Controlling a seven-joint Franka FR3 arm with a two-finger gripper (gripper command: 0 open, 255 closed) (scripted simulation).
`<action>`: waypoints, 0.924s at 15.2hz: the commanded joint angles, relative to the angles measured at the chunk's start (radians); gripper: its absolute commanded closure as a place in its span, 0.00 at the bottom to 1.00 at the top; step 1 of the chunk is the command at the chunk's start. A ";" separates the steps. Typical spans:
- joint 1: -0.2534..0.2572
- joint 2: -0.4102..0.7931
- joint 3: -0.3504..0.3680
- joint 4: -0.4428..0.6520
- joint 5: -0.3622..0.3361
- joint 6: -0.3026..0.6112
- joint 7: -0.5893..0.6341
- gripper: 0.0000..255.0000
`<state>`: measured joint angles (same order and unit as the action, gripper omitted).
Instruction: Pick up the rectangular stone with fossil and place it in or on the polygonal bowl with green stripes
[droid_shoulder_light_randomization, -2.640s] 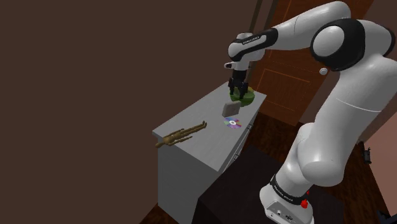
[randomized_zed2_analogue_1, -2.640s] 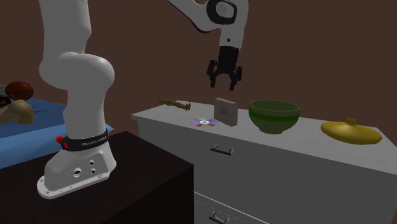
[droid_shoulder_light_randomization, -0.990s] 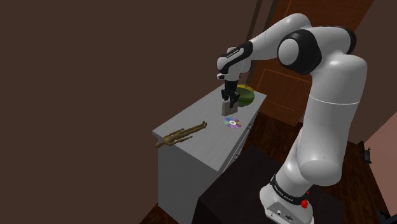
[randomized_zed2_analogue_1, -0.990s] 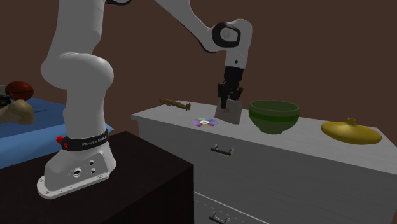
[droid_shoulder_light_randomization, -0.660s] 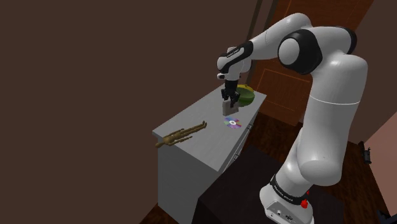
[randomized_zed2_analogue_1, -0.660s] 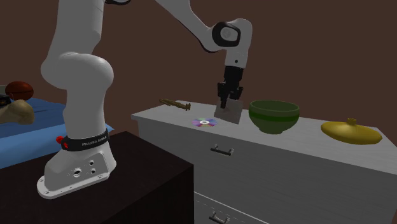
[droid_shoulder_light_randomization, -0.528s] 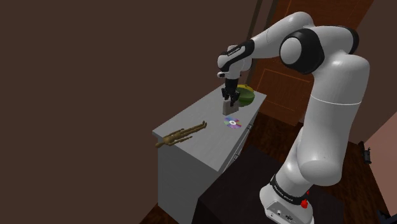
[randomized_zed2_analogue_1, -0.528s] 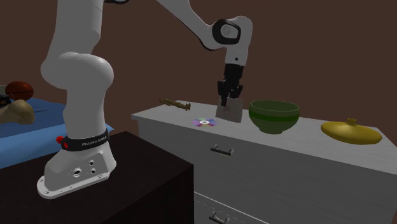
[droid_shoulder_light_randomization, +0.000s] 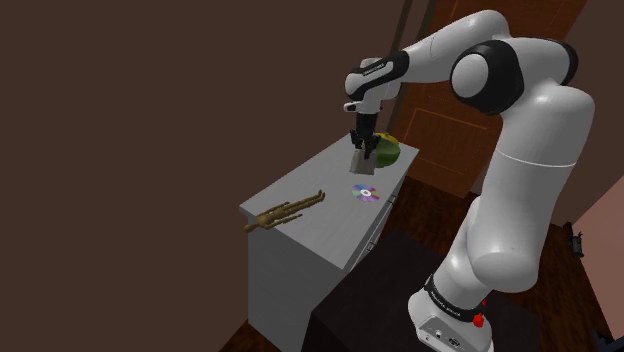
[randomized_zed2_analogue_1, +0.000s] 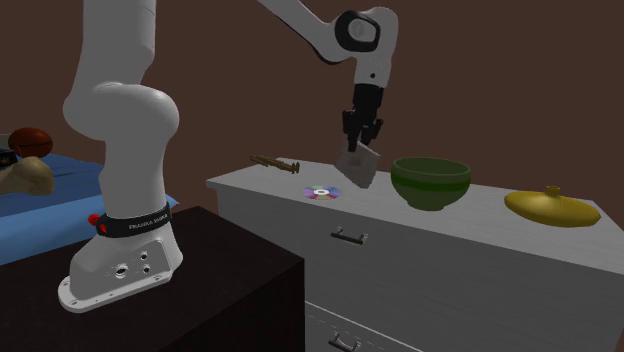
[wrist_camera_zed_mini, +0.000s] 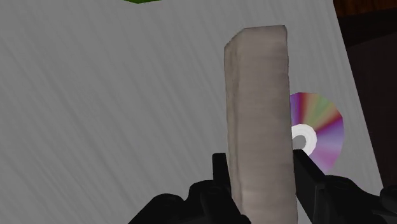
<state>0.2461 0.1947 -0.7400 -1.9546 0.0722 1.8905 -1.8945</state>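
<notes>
Stone (randomized_zed2_analogue_1: 359, 165) hangs tilted just above the dresser (randomized_zed2_analogue_1: 480, 235), clamped between the gripper's (randomized_zed2_analogue_1: 358, 148) closed fingers. In the second exterior view it is at the bowl's (randomized_zed2_analogue_1: 430, 182) 9 o'clock, with the disc (randomized_zed2_analogue_1: 321, 192) at its 7 o'clock.

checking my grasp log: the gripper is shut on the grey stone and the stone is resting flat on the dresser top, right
Not quite. The gripper is shut on the grey stone, but the stone hangs tilted above the dresser top rather than resting flat on it, as the second exterior view shows.
</notes>
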 joint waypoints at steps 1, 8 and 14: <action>0.003 -0.014 -0.003 0.016 -0.010 -0.026 0.006 1.00; 0.010 -0.051 -0.008 0.075 -0.036 -0.113 0.020 1.00; 0.014 -0.072 -0.010 0.136 -0.051 -0.190 0.028 1.00</action>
<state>0.2605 0.1216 -0.7498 -1.8335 0.0212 1.7153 -1.8661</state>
